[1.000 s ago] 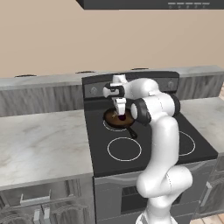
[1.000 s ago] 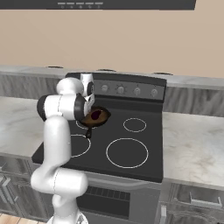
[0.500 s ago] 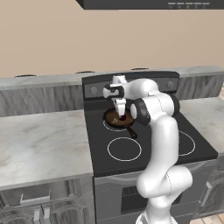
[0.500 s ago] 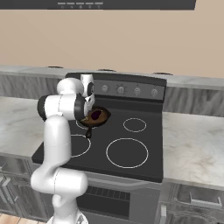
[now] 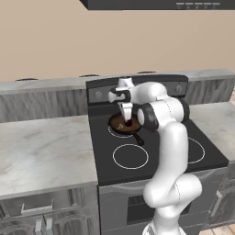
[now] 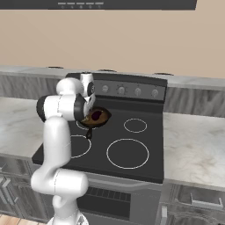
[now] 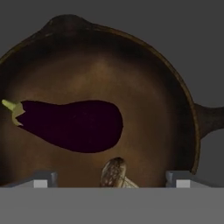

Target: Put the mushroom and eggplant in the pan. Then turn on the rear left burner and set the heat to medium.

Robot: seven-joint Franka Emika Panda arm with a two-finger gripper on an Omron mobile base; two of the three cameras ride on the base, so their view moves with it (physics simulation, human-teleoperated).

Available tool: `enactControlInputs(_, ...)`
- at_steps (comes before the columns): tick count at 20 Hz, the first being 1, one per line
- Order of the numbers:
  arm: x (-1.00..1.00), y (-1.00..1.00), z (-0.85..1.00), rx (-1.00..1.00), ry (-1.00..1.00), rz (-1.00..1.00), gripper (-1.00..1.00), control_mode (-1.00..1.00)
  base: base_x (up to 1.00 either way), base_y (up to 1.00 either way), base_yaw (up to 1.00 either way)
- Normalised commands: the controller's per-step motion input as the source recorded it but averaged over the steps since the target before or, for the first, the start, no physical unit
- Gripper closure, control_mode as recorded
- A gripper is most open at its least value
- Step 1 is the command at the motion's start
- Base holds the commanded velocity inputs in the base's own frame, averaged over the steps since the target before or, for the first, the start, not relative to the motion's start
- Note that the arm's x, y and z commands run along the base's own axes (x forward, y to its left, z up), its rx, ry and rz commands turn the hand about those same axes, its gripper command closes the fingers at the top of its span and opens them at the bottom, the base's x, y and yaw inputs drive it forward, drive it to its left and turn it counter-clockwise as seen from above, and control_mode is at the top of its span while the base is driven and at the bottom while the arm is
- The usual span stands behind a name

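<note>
Seen from the base's left, the white arm's gripper [image 5: 125,111] hangs just above the round shallow dark-brown skillet [image 5: 125,124] on the black glass cooktop [image 5: 151,151], whose short black handle [image 5: 138,138] points toward the front; lifting away carelessly could clip the rim and slide the pan off the rear left burner. From the right, a row of grey control knobs [image 6: 121,90] lines the back panel just behind the arm, and the elbow crowds the reach to them, so the wrong dial or heat setting is a likely slip. Pale marbled surface [image 6: 193,147] flanks the stove on both sides. Looking down from the hand, the jaws stand wide apart and empty; the glossy dark-purple eggplant [image 7: 72,125] lies across the pan floor, and the tiny tan mushroom [image 7: 114,173] rests beside it, between the fingertips.
</note>
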Motion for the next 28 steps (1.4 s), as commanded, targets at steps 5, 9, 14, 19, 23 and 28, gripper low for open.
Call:
enactControlInputs(5, 0.0, -0.17, 0.47, 0.0, -0.18, 0.05, -1.0, -1.0, 0.0, 0.0, 0.0)
enactControlInputs(9, -0.24, -0.2, 0.23, -0.12, -0.39, 0.43, -1.0, -1.0, 0.0, 0.0, 0.0)
enactControlInputs(14, -0.31, -0.49, 0.38, -0.19, -0.6, 0.4, -1.0, -1.0, 0.0, 0.0, 0.0)
enactControlInputs(19, -0.14, -0.12, 0.31, -0.3, -0.48, 0.56, -1.0, -1.0, 0.0, 0.0, 0.0)
enactControlInputs(23, -0.08, 0.01, 0.43, -0.31, -0.33, 0.55, -1.0, -1.0, 0.0, 0.0, 0.0)
enactControlInputs(28, 0.0, 0.04, 0.63, -0.35, -0.04, 0.34, -1.0, -1.0, 0.0, 0.0, 0.0)
